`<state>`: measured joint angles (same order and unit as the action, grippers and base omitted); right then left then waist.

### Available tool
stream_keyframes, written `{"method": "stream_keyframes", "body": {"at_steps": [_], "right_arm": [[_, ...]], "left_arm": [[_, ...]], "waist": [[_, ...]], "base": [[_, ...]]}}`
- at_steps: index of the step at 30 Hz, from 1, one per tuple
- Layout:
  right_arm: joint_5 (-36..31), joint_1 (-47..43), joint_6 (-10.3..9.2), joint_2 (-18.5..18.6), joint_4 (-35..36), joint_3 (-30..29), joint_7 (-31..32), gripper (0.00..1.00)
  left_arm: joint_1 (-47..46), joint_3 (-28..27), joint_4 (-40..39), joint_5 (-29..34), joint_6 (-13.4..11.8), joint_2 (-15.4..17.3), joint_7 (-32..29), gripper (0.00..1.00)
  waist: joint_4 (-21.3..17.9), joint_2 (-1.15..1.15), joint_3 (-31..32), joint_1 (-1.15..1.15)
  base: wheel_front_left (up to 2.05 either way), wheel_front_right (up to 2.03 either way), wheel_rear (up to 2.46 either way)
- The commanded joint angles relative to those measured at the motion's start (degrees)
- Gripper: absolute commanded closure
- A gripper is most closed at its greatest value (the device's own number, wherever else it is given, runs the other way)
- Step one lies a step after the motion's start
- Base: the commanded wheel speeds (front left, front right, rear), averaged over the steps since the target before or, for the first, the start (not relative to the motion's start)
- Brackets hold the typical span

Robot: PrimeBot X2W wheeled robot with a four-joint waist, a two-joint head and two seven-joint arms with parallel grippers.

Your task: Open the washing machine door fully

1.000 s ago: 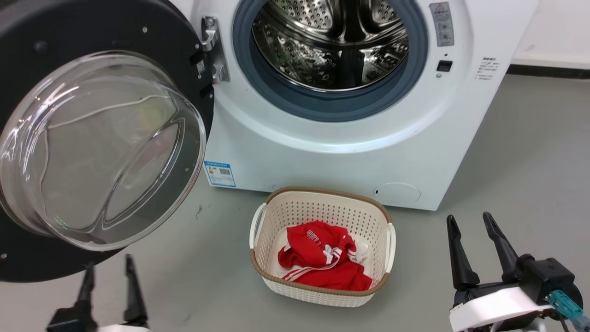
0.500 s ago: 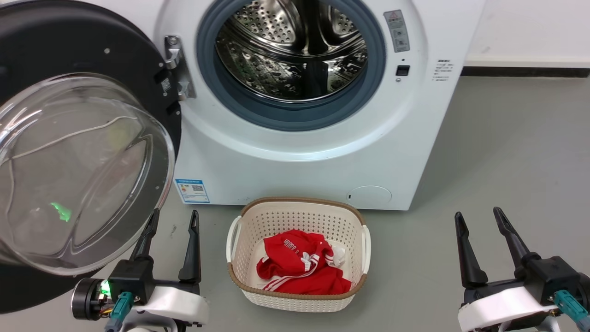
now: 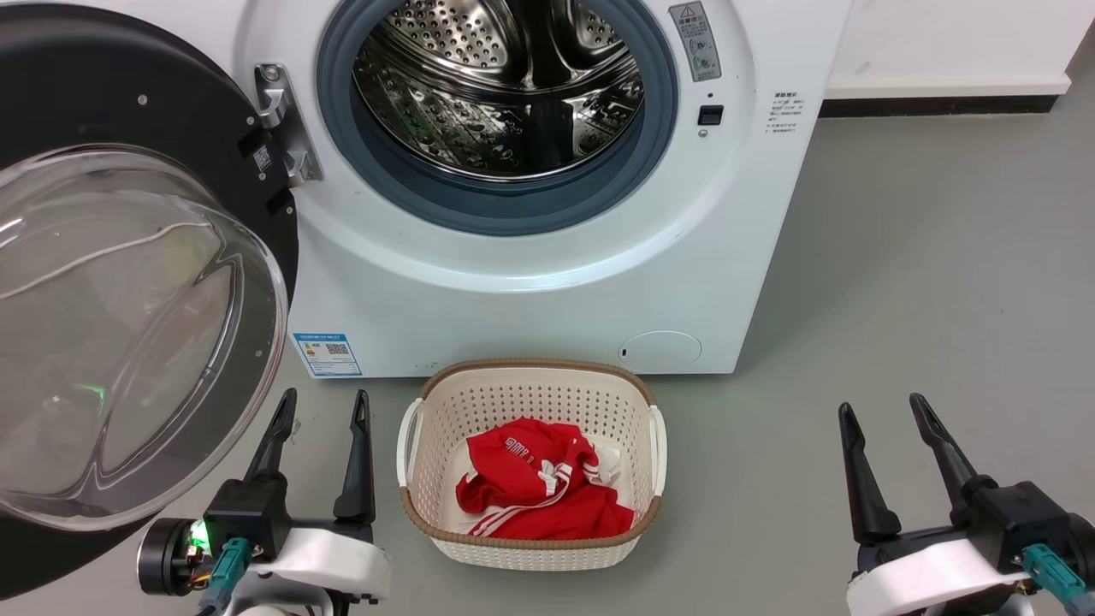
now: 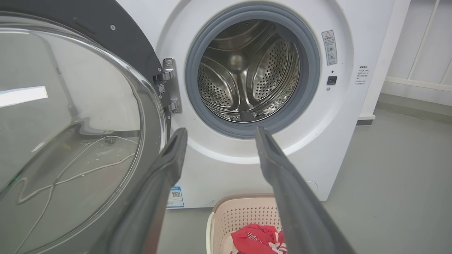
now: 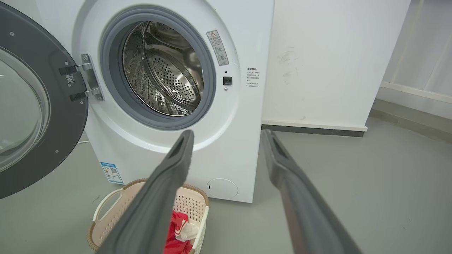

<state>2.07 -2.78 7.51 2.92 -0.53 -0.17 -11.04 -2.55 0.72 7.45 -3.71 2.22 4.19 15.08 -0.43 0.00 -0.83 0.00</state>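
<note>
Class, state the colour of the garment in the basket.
The garment is red with white stripes; head view.

The floor [image 3: 924, 257] was smooth and grey, and the washing machine [image 3: 530, 308] stood directly on it with its base flat on the surface. Just in front of the washing machine, below its drum opening and a little apart from its front panel, a cream perforated basket [image 3: 513, 402] with a brown rim sat upright on the floor, holding a crumpled red garment [image 3: 530, 496] with white stripes. To the right of the washing machine, the floor ran back to a white wall [image 3: 941, 34], meeting it along a dark baseboard strip [image 3: 932, 106]. A small dark scuff [image 5: 96, 199] marked the floor near the washing machine's front corner, below its blue label [image 3: 326, 353].
</note>
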Motion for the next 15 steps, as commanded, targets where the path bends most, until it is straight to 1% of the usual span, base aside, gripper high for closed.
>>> {"method": "stream_keyframes", "body": {"at_steps": [1, 14, 15], "right_arm": [[0.52, 0.04, -0.04, -0.09, -0.05, 0.07, -0.02, 0.00], [1.75, 0.61, -0.04, -0.09, -0.59, 0.36, -0.43, 0.00], [1.76, 0.16, 0.00, 0.00, -0.61, 0.34, -0.11, 1.00]], "left_arm": [[-0.43, -0.07, 0.03, -0.07, -0.27, -0.17, 0.11, 0.00], [-0.39, -0.14, -0.43, -0.19, 0.30, -0.09, 0.11, 0.00], [-0.02, -0.13, -0.23, -0.14, 0.30, -0.14, 0.00, 1.00]], "waist": [[0.07, 0.00, -0.08, 0.00], [0.19, 0.00, -0.38, 0.00], [0.19, 0.00, -0.39, 0.00]], "base": [[0.00, 0.00, 0.00], [0.00, 0.00, 0.00], [0.00, 0.00, 0.00]]}}
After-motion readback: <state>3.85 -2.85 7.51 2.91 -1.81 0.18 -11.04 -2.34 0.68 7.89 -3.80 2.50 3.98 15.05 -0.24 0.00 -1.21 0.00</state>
